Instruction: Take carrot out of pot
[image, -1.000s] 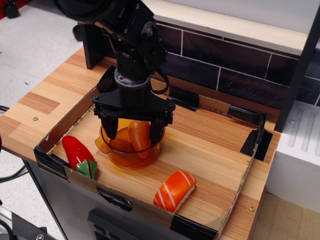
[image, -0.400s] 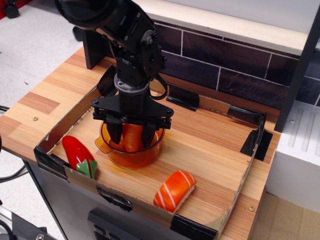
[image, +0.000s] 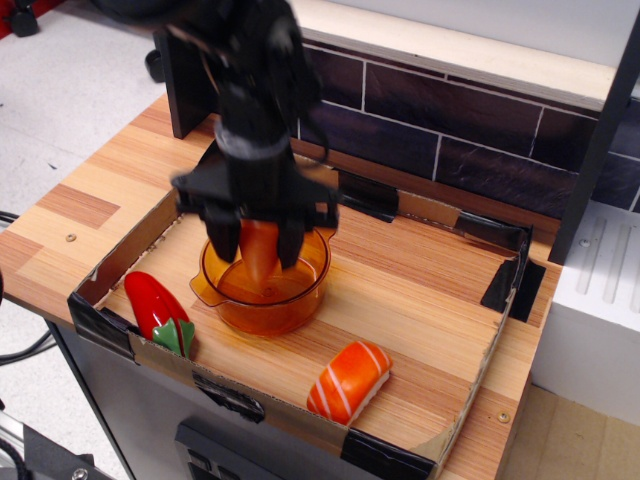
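— How do the jaws stand?

— The black robot gripper (image: 258, 243) has its two fingers (image: 225, 240) drawn in narrow, one on each side of the small smooth orange plastic carrot (image: 259, 250), clamped on it. The frame is blurred just there, so the exact contact is hard to make out, but the carrot hangs upright between them, point down.

— And where is the carrot?

— Over the translucent amber round plastic pot (image: 262, 300), its tip at about rim height, inside the pot's opening as seen from here.

— What lies around?

— The pot stands in a shallow cardboard tray with black tape corners (image: 440, 445). A red toy pepper with a green stem (image: 157, 304) lies just left of the pot; an orange white-striped sushi piece (image: 348, 381) lies nearer the front, apart from it.
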